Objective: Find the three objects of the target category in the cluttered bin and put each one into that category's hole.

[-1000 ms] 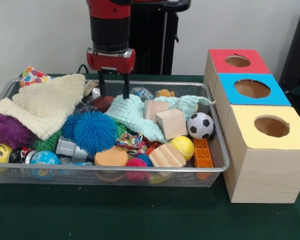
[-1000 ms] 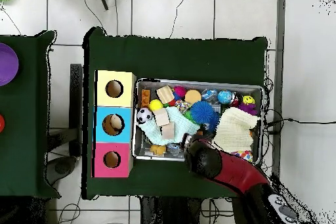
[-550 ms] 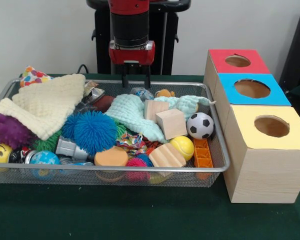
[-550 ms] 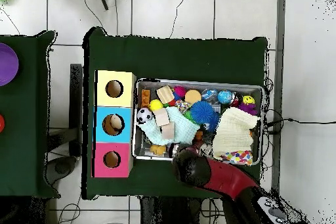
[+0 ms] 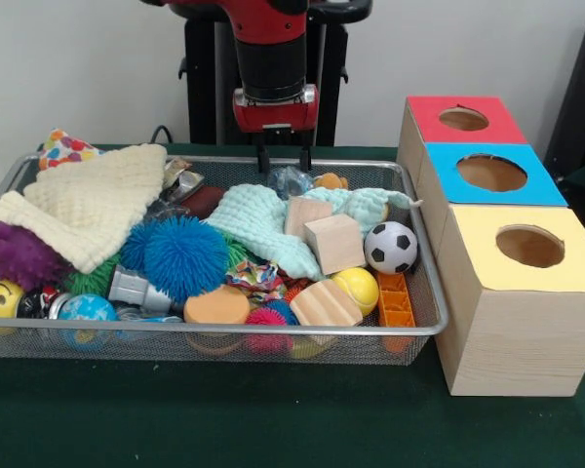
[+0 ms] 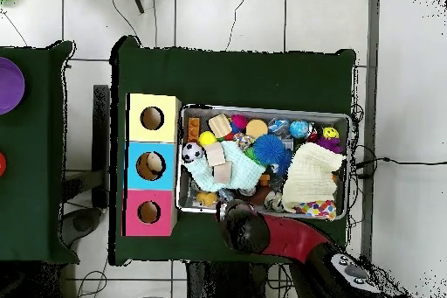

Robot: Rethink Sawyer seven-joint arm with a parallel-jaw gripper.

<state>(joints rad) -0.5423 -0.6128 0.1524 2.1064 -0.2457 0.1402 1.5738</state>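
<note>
Gripper (image 5: 284, 158): fingers spread apart, a crumpled clear wrapper between them; tips are inside the bin, by the far wall.
Arm (image 6: 288, 235): red, reaching in over the table edge in the overhead view.
Bin (image 5: 424, 283): wire mesh tray on green table (image 5: 273, 419), packed with toys and cloths.
Wooden blocks: two cubes (image 5: 333, 241) touching on the mint cloth (image 5: 258, 222); ridged block (image 5: 324, 304) near the front wall, beside yellow ball (image 5: 357, 286).
Other contents: soccer ball (image 5: 390, 244), blue spiky ball (image 5: 183, 256), cream cloth (image 5: 88, 207), purple fuzzy toy (image 5: 18, 255).
Boxes: red (image 5: 463, 119), blue (image 5: 491, 174), yellow (image 5: 528, 246), one hole each, in a row just beside the bin.
Blue box hole: pale object visible inside from overhead (image 6: 154, 164).
</note>
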